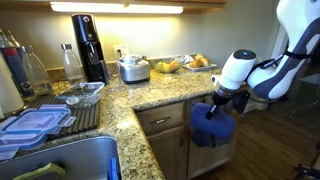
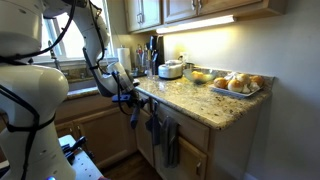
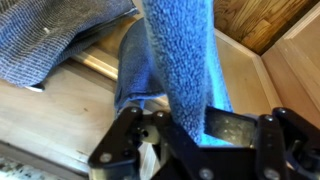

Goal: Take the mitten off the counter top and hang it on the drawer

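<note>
Mitten: blue and floppy, the mitten (image 1: 212,130) hangs clear of the worktop (image 1: 150,92) in front of the cabinet fronts, at 4 o'clock in an exterior view. In the wrist view it (image 3: 180,55) runs as a thick blue band from 12 o'clock down to the middle.
Jaws: clenched on the mitten's upper part, with the rest drooping below them. The black fingers (image 3: 125,145) show at 6 o'clock of the wrist view, on either side of the fabric.
Arm: the white arm (image 1: 270,72) comes in from 3 o'clock. In an exterior view its bulk (image 2: 30,100) fills 9 o'clock.
Drawer: the brown wood drawer (image 1: 160,119) sits right under the worktop's rim, at 10 o'clock of the mitten and just beside it. I cannot tell whether the two touch.
Worktop: speckled granite, seen in both exterior views (image 2: 195,100).
Cloths: two duller blue cloths (image 2: 165,138) hang on the cabinet front below the rim. One of them (image 3: 45,35) fills 10 o'clock of the wrist view, beside the mitten.
Back of worktop: a black machine (image 1: 88,45) at 11 o'clock, a steel pot (image 1: 133,68) next to it and a fruit bowl (image 1: 167,66) at 12 o'clock. A tray of rolls (image 2: 238,84) sits at 2 o'clock.
Sink: the steel sink (image 1: 70,160) is at 7 o'clock, with blue-lidded boxes (image 1: 35,122) at 9 o'clock.
</note>
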